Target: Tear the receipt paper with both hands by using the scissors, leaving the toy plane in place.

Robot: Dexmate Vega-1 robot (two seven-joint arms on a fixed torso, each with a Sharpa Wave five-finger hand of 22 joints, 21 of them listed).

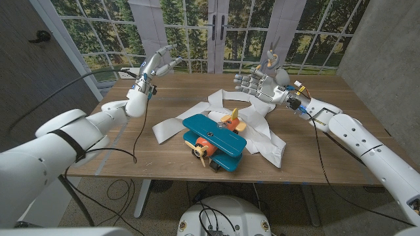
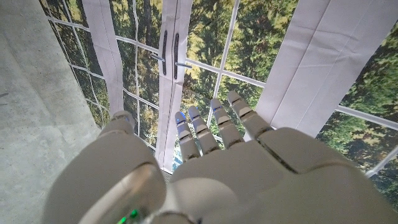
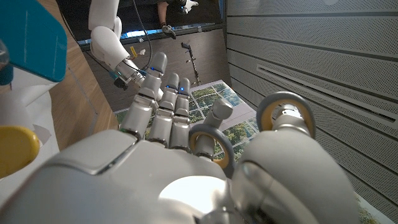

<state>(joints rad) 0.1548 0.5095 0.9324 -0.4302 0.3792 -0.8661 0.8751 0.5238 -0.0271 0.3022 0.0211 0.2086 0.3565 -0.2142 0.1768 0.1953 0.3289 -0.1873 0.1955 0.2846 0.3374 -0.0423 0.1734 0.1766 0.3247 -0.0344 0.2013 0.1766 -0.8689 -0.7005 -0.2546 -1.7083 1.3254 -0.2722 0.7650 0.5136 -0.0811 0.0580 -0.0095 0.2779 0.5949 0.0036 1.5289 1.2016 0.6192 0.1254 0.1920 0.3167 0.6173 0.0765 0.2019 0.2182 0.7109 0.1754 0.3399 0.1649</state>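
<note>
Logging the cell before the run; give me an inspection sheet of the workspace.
Surface: wooden table, bare wood around the middle.
Job's things: white receipt paper lies crumpled in loops at the centre; teal and orange toy plane sits on it. Scissors seem held in the right hand, grey and orange handle loops around its fingers.
Clutter: white box at the far left corner.
Hands: left hand raised above the far left corner, fingers apart, holding nothing; right hand raised at the far right.
Cables: black cable hangs from the left arm.
Surroundings: forest-window backdrop, grey walls.
</note>
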